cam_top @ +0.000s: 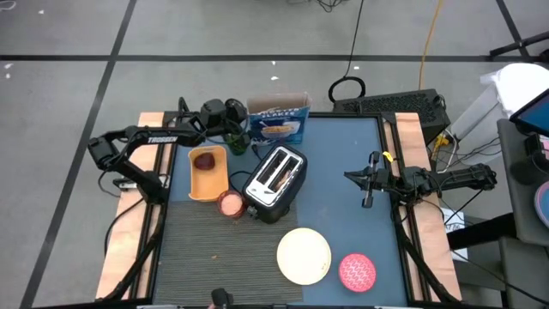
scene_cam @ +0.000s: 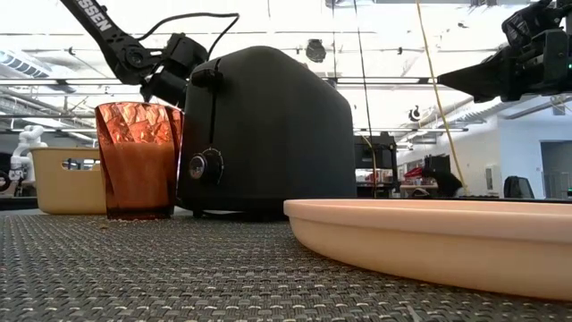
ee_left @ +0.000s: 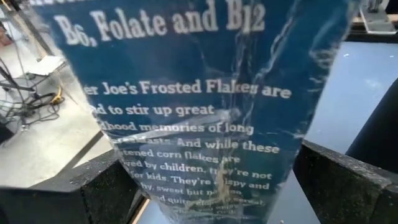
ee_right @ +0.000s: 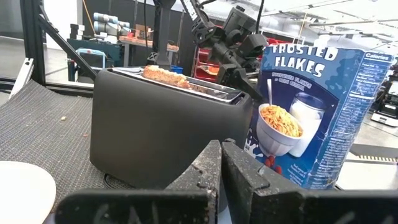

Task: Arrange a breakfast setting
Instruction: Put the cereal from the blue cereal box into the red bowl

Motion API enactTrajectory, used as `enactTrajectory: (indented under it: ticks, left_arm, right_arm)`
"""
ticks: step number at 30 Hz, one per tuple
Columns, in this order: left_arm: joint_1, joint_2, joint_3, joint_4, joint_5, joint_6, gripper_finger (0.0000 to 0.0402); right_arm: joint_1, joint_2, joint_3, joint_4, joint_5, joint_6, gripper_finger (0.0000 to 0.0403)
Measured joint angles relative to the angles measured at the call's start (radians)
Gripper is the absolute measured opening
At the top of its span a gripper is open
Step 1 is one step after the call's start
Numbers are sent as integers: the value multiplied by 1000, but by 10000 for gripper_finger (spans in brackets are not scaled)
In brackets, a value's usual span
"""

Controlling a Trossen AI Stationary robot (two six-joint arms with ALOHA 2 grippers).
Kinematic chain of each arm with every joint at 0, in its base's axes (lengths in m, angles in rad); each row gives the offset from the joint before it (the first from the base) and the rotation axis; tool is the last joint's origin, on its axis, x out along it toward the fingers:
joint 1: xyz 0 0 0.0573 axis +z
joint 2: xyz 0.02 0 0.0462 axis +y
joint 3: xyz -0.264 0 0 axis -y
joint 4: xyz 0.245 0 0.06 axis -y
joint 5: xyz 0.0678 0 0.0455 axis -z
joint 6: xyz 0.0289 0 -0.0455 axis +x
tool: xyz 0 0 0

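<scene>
The round cream plate (cam_top: 304, 255) lies bare near the table's front, and also shows in the low view (scene_cam: 429, 237). The pink bowl (cam_top: 358, 270) lies to its right. A brown toast slice (ee_right: 165, 76) stands in a slot of the dark toaster (cam_top: 276, 176). My left gripper (cam_top: 233, 129) is at the left end of the blue cereal box (cam_top: 279, 116), which stands at the far edge. My right gripper (cam_top: 369, 193) is shut and empty above the table's right half. I do not see the spoon. My left gripper has the cereal box's narrow printed side panel (ee_left: 205, 143) between its two fingers (ee_left: 106, 186), one on the front face and one on the back. It comes level from the table's left. The box stands upright on the table.
An orange square container (cam_top: 208, 172) with a dark red thing in it stands left of the toaster. A red faceted glass (cam_top: 232, 203) stands in front of it. A keyboard (cam_top: 390, 105) lies beyond the far edge.
</scene>
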Motion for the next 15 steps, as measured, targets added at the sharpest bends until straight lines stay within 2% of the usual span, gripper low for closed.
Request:
enactTrajectory:
  ticks: [3, 6, 15]
  left_arm:
    - [-5, 0, 0, 0, -6, 3, 392]
    - [-5, 0, 0, 0, -7, 3, 369]
    - [-6, 0, 0, -2, -5, 2, 232]
  right_arm:
    - [0, 0, 0, 0, 0, 0, 9]
    - [0, 0, 0, 0, 0, 0, 9]
    - [0, 0, 0, 0, 0, 0, 9]
